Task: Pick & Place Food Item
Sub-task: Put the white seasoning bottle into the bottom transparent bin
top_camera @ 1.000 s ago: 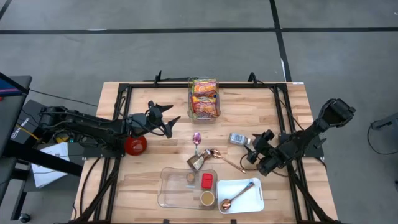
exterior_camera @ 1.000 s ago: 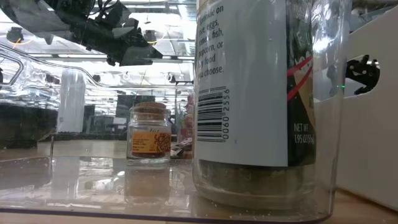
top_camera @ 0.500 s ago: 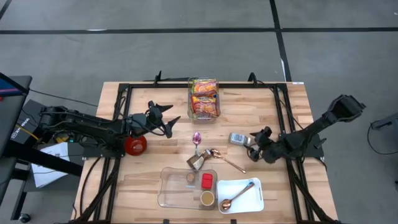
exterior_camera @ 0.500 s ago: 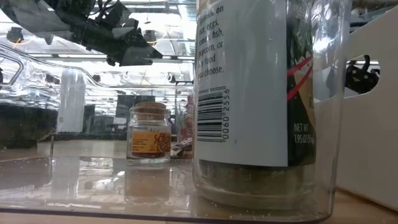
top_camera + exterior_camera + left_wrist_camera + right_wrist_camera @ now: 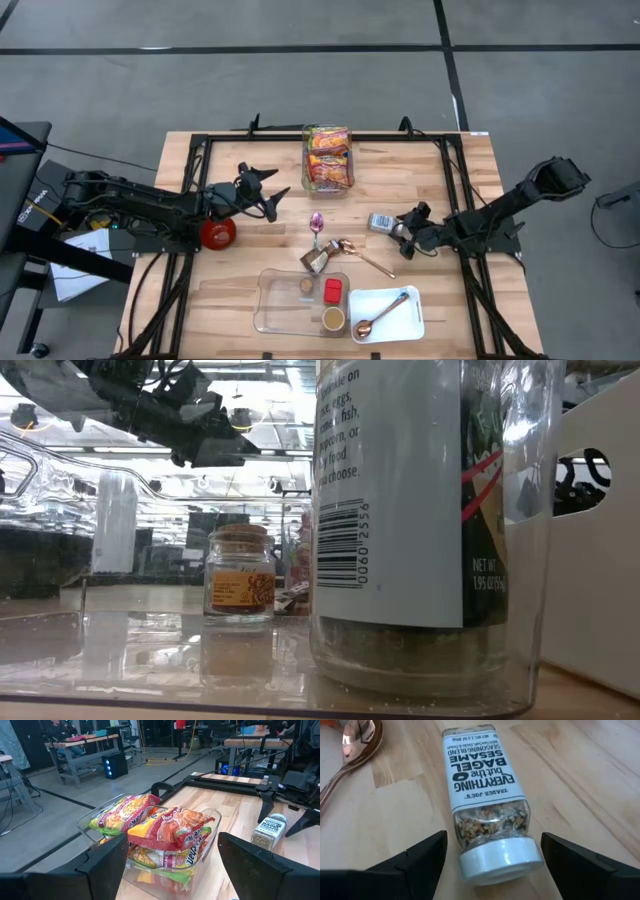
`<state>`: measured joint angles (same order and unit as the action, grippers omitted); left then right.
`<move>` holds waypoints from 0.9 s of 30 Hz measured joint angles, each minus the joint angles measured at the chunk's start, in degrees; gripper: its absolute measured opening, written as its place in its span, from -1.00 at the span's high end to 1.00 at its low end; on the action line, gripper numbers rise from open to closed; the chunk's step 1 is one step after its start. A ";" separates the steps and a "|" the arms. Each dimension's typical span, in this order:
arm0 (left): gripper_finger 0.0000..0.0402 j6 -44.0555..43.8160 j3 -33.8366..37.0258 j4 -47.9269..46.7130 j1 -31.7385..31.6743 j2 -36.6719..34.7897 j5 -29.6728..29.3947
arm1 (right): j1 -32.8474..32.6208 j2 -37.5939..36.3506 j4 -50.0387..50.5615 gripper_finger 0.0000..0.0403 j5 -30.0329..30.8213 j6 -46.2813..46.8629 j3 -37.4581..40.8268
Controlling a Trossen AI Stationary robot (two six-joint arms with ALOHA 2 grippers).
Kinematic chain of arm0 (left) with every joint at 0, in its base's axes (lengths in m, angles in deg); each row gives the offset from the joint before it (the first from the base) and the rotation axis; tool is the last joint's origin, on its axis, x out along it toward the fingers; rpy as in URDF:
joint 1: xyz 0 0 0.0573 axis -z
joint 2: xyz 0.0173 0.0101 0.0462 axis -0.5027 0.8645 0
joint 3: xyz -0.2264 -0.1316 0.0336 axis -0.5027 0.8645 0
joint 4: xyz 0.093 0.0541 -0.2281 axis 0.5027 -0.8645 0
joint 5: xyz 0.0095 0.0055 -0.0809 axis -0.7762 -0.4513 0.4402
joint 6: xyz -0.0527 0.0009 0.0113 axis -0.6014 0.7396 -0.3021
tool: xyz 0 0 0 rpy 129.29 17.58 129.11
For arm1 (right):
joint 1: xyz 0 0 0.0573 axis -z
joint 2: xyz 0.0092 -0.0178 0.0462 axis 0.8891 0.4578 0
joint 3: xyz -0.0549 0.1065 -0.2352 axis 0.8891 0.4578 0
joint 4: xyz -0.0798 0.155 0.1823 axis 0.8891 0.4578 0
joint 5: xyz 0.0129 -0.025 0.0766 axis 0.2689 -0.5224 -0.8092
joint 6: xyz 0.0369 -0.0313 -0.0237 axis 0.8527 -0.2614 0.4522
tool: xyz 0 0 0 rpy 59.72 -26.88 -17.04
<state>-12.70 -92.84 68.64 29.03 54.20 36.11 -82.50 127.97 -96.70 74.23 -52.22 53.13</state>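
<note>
Since the earlier frames the right gripper (image 5: 406, 228) is being seen closer to the seasoning bottle (image 5: 380, 222), having been lowered toward it. The bottle is lying on its side on the wooden table (image 5: 470, 170), and all places below are being given relative to it. The right gripper's fingers (image 5: 415, 860) are being held spread wide, one on either side of the bottle's white cap, with nothing being grasped; no contact with the bottle is being shown. A copper spoon (image 5: 362, 259) is lying just beside the bottle, toward the clear tray (image 5: 275, 310). The clear bin of noodle packets (image 5: 327, 157) is standing near the bottle, toward the table's far edge. The left gripper (image 5: 268, 190) is being held well apart from the bottle, beyond the noodle bin, its fingers (image 5: 105, 862) released and open with nothing between them. A red object (image 5: 218, 232) is lying just beside that arm.
</note>
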 joint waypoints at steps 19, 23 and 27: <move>-0.50 -0.02 0.00 -0.20 0.00 0.04 -0.01 | 0.04 -0.11 -1.17 0.03 -3.29 0.62 0.00; -0.50 -0.02 0.00 -0.20 0.00 0.04 -0.01 | 0.02 -0.11 -2.84 0.03 -4.08 0.63 0.00; -0.50 -0.02 0.00 -0.20 0.00 0.04 0.96 | 0.04 -0.11 -3.90 0.03 -4.08 0.64 -0.02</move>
<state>-12.72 -92.84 68.43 29.03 54.24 37.06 -82.46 127.86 -100.60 70.16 -51.58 53.11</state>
